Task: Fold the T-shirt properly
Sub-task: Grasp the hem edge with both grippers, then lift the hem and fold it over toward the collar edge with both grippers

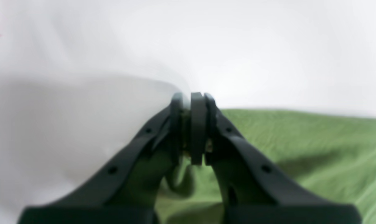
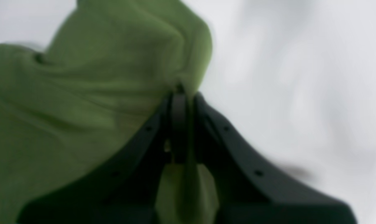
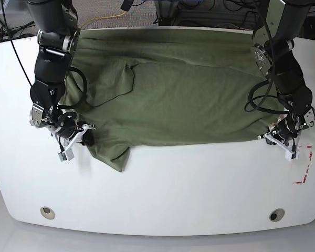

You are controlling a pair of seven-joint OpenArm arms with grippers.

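Olive-green T-shirt (image 3: pixel 184 97) spread across far half of white desk (image 3: pixel 163 194), wrinkled, one sleeve folded in over chest, near-left corner hanging in a bunched point toward the front edge. Right end effector (image 2: pixel 183 93) at that bunched corner, jaws together, clamped on a raised fold of fabric. Left end effector (image 1: pixel 192 99) at the shirt's opposite near corner, jaws together on the hem edge, green cloth visible between the pads. Red tape mark (image 3: pixel 304 170) on desk just beside left end effector.
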